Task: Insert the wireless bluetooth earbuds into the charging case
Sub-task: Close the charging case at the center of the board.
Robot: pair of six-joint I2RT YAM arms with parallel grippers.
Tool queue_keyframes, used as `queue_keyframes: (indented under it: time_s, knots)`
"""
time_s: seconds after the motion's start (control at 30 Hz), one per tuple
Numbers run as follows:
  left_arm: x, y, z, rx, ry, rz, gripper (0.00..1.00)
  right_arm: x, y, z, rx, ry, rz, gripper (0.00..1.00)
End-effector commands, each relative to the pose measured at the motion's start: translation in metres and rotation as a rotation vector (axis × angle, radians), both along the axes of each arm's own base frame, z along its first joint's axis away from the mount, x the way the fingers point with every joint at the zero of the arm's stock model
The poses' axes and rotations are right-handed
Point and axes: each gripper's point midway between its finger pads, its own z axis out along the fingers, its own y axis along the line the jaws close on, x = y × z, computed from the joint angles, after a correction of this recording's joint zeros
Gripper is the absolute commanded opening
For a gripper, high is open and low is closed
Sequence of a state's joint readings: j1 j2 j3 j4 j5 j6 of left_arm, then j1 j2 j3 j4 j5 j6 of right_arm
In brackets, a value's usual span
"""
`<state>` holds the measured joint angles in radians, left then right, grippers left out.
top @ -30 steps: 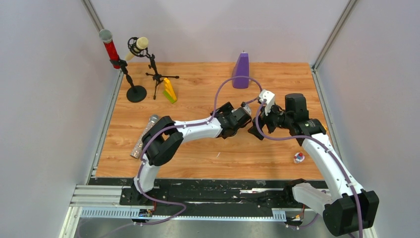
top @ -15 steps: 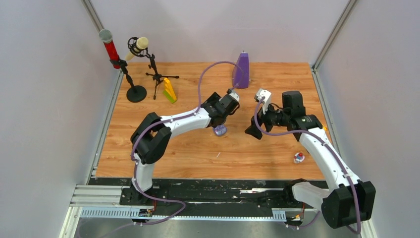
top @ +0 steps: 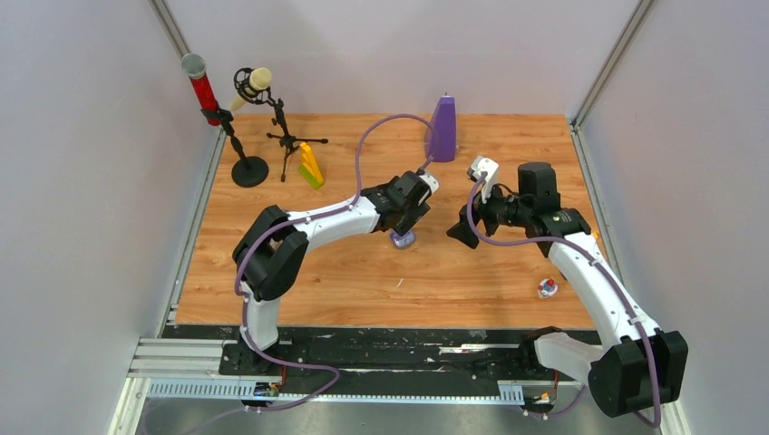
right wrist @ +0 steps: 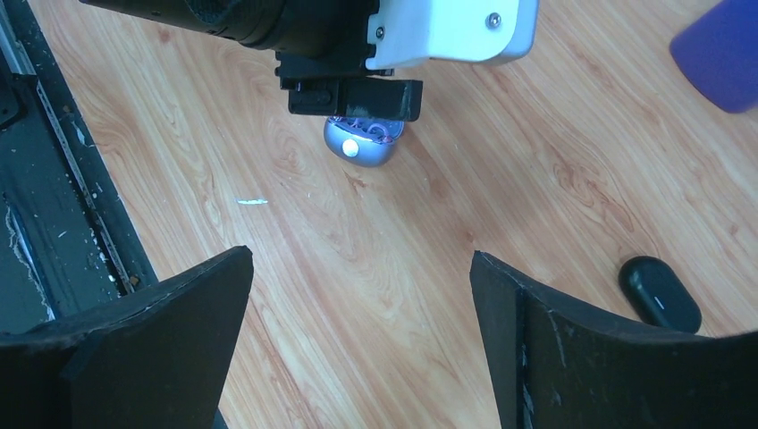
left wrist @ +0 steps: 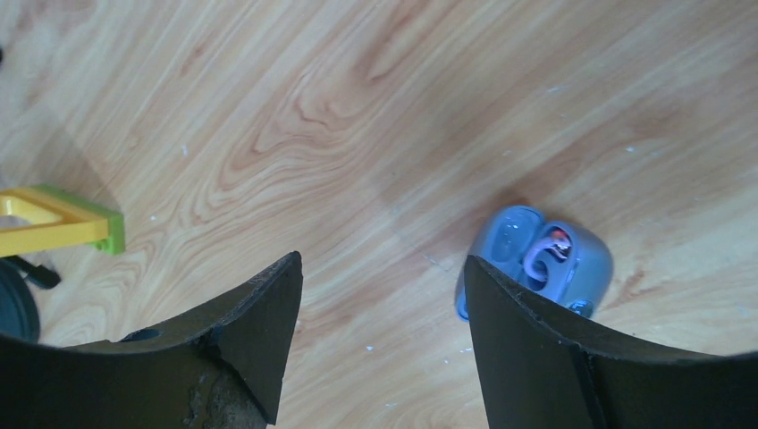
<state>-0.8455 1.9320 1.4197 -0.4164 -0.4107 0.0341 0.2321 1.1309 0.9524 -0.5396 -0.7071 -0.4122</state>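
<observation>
Lilac case sits beside gaping left gripper, black case beside gaping right gripper.

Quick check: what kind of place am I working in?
Probably a robot lab test cell: plain grey walls box in a wooden table, metal rails run along its near edge, and stand-mounted microphones sit in the corner.

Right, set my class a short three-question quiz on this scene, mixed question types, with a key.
1. True or false: the left gripper is clamped on the open pale case.
2. The closed black case lies on: A) a tray, B) the wooden table, C) a shelf.
3. Fill in: the right gripper is empty, its jaws ___.
Key: 1 false, it hovers open above the case; 2 B; 3 open.
</observation>
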Motion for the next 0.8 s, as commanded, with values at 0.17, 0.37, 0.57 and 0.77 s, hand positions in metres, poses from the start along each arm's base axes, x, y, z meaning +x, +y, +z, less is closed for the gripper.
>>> queue_keyframes:
  time_s: [0.17, 0.37, 0.57, 0.77]
  knots:
    - [-0.009, -0.015, 0.000, -0.042, 0.036, -0.045, 0.74, 0.002, 0.001, 0.010, 0.012, -0.071, 0.010, 0.94]
    - [-0.009, -0.011, -0.003, -0.008, 0.032, -0.045, 0.73, 0.000, 0.005, 0.000, 0.022, -0.030, 0.034, 0.94]
    - [-0.010, -0.006, -0.003, 0.024, 0.030, -0.053, 0.71, -0.003, 0.011, -0.018, 0.036, 0.040, 0.065, 0.93]
    - [-0.014, -0.007, -0.004, 0.030, 0.043, -0.071, 0.70, 0.002, 0.019, -0.037, 0.071, 0.156, 0.064, 0.91]
